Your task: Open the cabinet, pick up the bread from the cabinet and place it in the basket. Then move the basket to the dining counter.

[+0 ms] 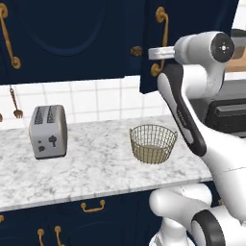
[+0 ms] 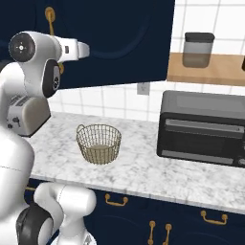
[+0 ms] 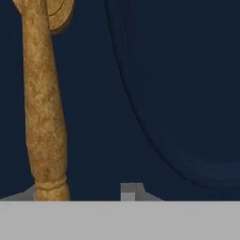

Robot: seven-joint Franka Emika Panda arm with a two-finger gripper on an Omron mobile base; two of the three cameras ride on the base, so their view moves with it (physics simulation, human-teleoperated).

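My claw (image 3: 84,192) is pressed up close to the dark navy arched-panel cabinet door (image 3: 154,93), its tips low beside the long brass handle (image 3: 44,103); whether they are pinching the handle or merely spread around it, I cannot tell. In the left base view the door (image 1: 149,43) looks swung slightly out, so opening seems barely begun. The round tan wire-mesh basket (image 1: 153,143) sits empty on the marble worktop (image 1: 96,163), near the grey toaster (image 1: 48,130). Fetching the bread, filling the basket and carrying it over all remain.

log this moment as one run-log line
stage: opening navy wall cabinet | gripper: at brass handle | round gold wire basket: empty, on marble worktop
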